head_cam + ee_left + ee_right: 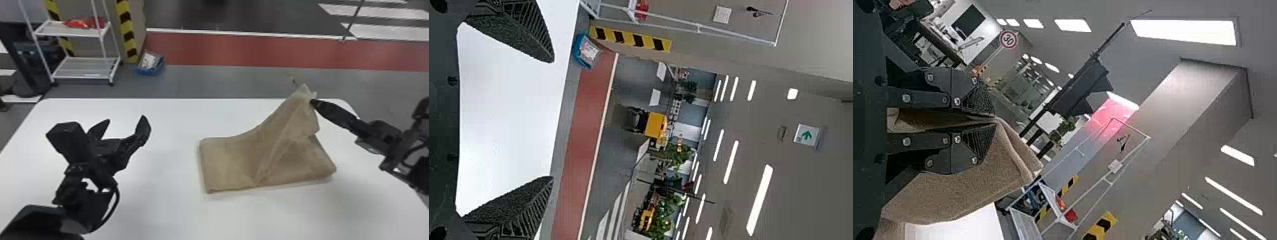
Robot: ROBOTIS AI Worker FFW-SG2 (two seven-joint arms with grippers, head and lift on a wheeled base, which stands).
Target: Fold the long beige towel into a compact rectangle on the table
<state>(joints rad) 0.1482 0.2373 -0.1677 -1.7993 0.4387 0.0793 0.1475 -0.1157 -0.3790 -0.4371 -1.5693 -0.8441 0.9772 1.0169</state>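
at right, hand (314, 102) closed on towel (229, 159)

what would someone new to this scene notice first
Probably the beige towel, its right part pulled up into a peak by the robot's right hand above the white table. Next, the left hand, wide open over the table's left side, holding nothing.

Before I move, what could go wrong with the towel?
The right end effector grips the towel at one raised spot, so the fold could land crooked. A diagonal crease runs below that grip and might get trapped. The open left end effector is clear of the towel, whose flat part could drag.
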